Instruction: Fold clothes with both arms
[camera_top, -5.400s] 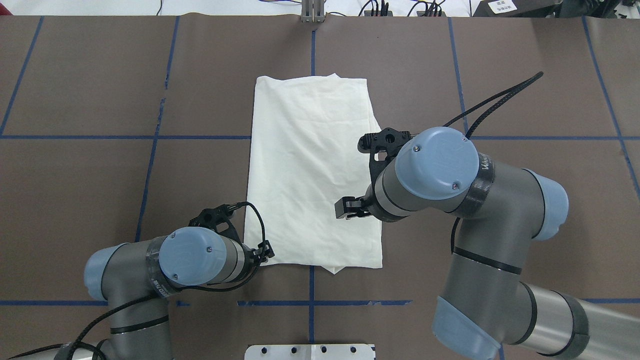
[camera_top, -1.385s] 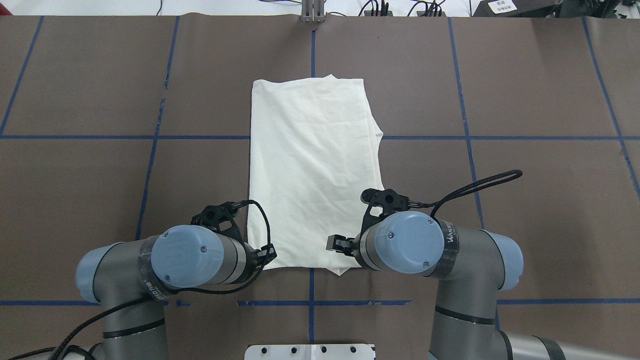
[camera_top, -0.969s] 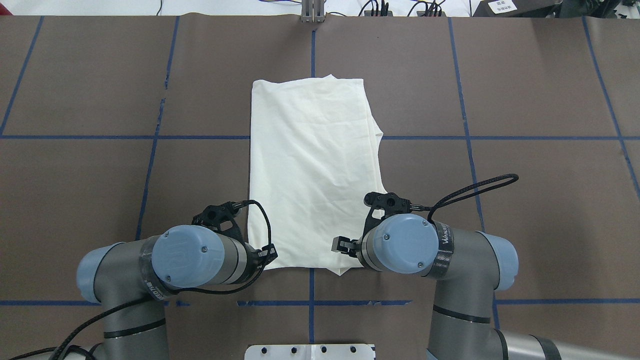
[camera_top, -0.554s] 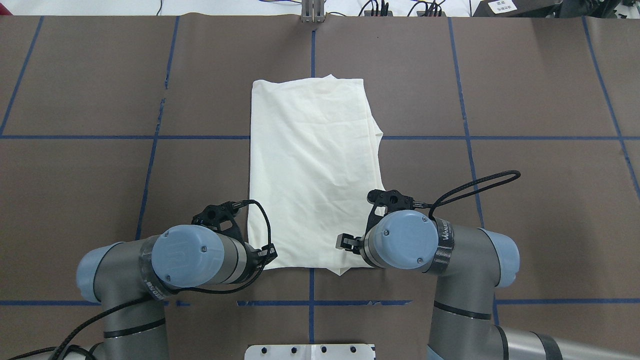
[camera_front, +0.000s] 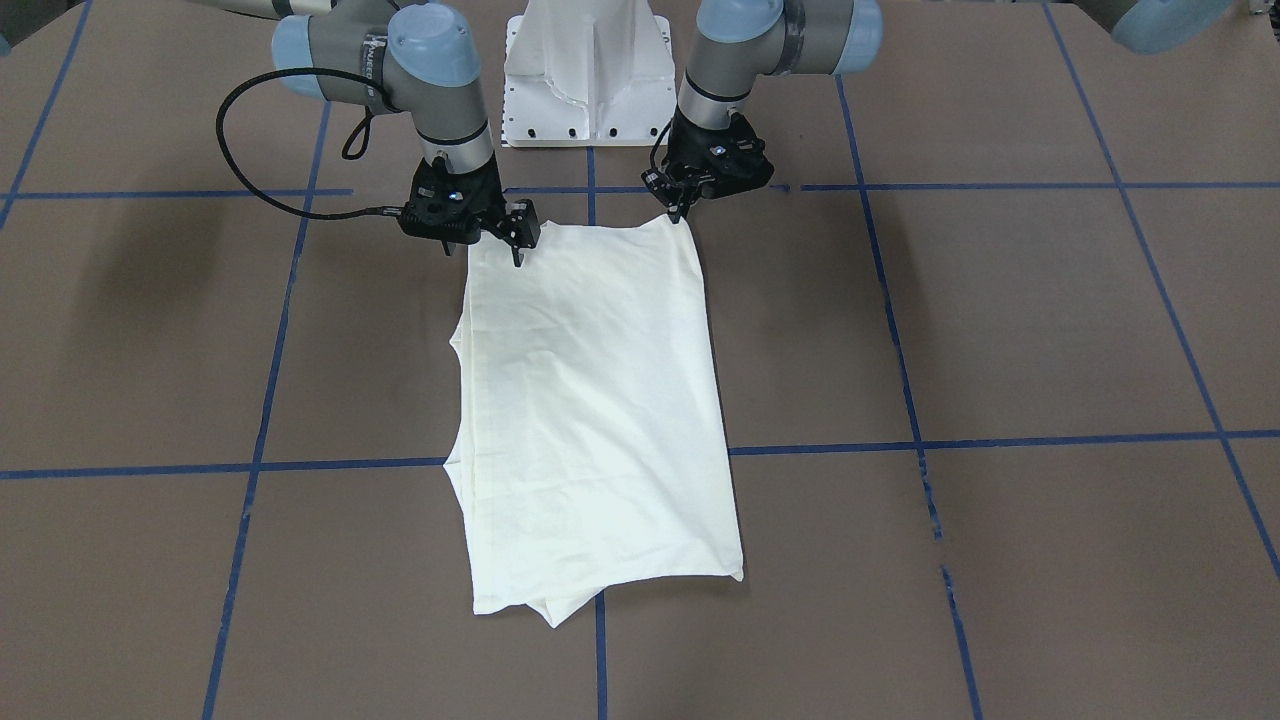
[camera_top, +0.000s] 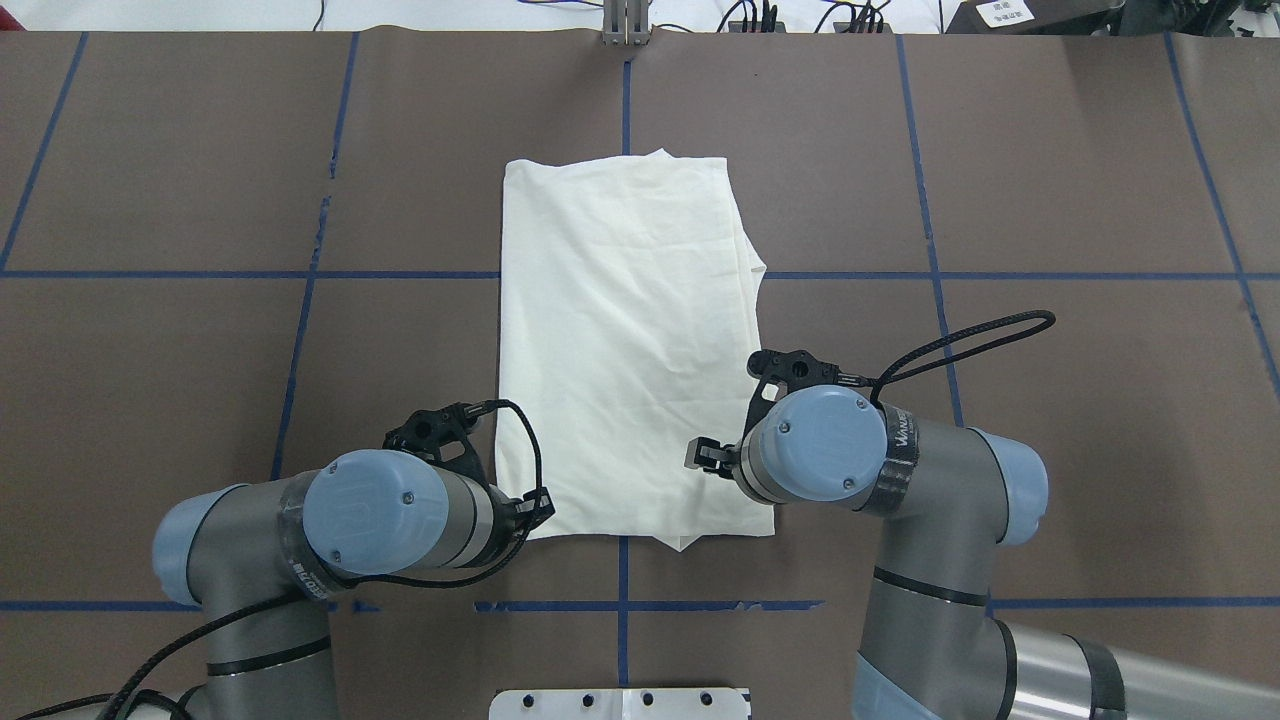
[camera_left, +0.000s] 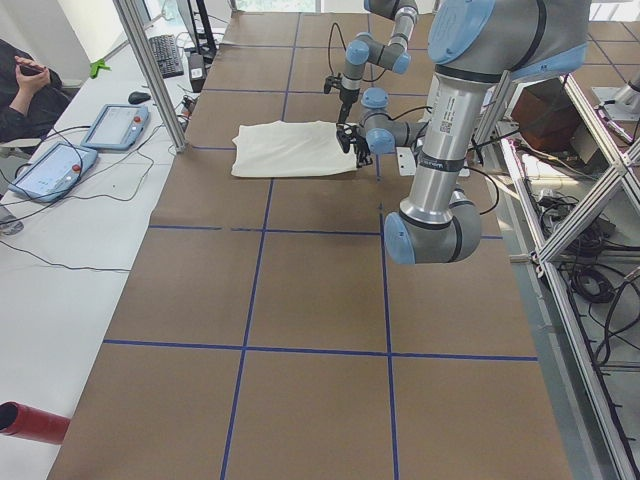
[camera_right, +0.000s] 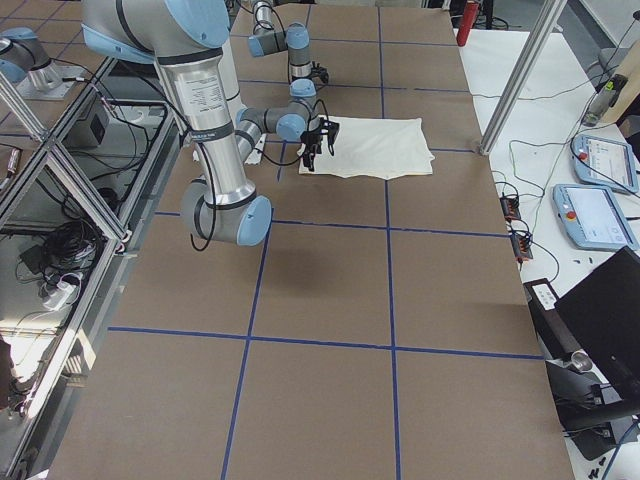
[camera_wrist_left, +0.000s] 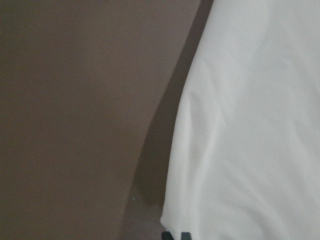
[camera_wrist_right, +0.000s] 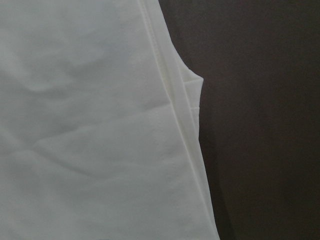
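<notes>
The table (camera_top: 150, 350) is covered in brown paper crossed by blue tape lines (camera_top: 310, 300). The T-shirt (camera_top: 620, 330) lies at its centre as a long rectangle, plain cream side up, running away from the robot.

Nearest the white base (camera_front: 590, 70), both grippers sit at the shirt's near hem. The left gripper (camera_front: 681, 210) is at the near-left corner. Its tips look close together right at the cloth's edge, and they have pinched it. The right gripper (camera_front: 482, 248) is spread wide with nothing in it, poised over the cloth just inside the near-right corner. I can't judge whether it touches.

I read this step as taking both near corners so the hem can be carried to the far end, halving the length. To do it well, I'd move the right gripper outward and back to the corner proper, so the two grasps match across the hem. Then I'd lower it until one finger slides under every layer.

A small tip of under-layer (camera_top: 680, 543) pokes out of the near hem between the grippers, and farther up the right side the stacked edges (camera_top: 755, 262) are stepped. A shallow pinch would likely catch only the top sheet and let the stack slide apart. I'd lift both corners together, level, and lay the hem on the far edge (camera_top: 615, 162), which is uneven, with a tip poking out.
</notes>
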